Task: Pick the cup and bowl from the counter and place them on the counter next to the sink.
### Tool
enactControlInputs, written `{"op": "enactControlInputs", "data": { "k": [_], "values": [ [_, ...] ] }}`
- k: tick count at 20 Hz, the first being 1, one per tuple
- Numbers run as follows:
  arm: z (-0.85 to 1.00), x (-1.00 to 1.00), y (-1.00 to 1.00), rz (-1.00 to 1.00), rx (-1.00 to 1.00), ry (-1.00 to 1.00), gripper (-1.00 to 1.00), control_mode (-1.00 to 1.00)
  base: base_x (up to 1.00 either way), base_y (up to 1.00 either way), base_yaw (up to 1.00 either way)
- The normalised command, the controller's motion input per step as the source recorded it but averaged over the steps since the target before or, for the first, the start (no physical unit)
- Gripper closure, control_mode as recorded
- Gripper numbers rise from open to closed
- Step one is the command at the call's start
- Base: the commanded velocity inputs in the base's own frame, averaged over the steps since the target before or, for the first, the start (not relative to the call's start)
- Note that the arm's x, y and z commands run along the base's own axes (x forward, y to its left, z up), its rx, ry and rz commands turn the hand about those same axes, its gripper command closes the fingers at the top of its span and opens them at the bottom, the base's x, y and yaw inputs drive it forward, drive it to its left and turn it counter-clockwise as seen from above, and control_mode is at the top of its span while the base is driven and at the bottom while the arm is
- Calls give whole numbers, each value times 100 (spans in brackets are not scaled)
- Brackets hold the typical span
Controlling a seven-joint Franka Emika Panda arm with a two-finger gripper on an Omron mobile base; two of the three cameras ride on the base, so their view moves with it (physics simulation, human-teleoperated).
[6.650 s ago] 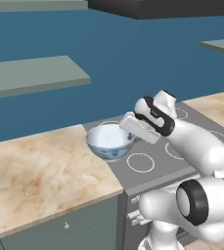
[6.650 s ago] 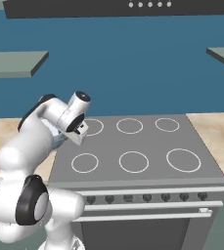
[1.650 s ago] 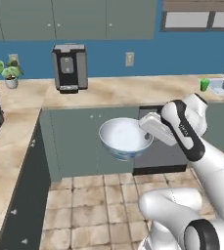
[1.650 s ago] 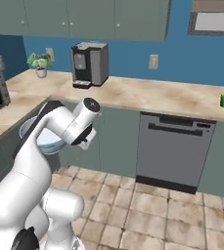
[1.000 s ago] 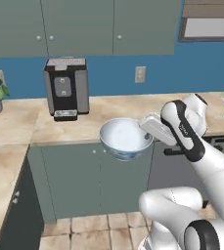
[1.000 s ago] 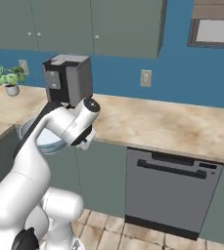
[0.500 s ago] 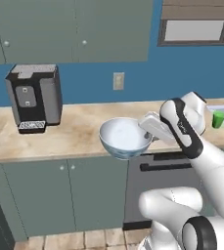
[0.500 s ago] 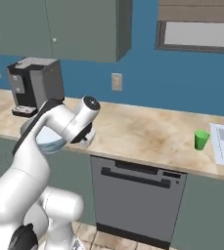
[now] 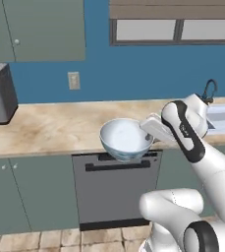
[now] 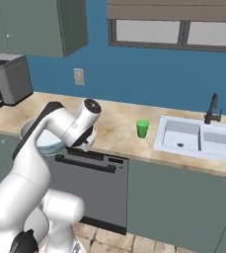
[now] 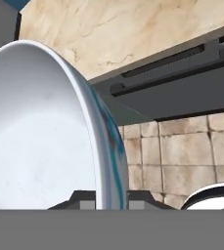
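Counter (image 10: 119,129): beige worktop running above the dishwasher (image 9: 116,189).
Sink (image 10: 193,136): set in at the counter's right end.
Bowl (image 9: 126,138): in my claw (image 9: 152,132), clear of the counter's front edge.
Cup (image 10: 142,128): on the counter, near the sink's left rim.
Claw: nearly closed, pinching the bowl's rim.

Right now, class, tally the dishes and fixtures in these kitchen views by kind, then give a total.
Bowl: 1
Cup: 1
Sink: 1
Faucet: 1
Coffee machine: 1
Dishwasher: 1
Wall outlet: 1
Total: 7
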Motion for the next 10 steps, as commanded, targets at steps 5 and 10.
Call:
{"op": "enactControlInputs", "data": {
  "k": [5, 10],
  "values": [
    [0, 0, 0, 0, 0, 0, 100, 100, -13, -100, 6],
    [0, 0, 0, 0, 0, 0, 100, 100, -9, -100, 6]
  ]
}}
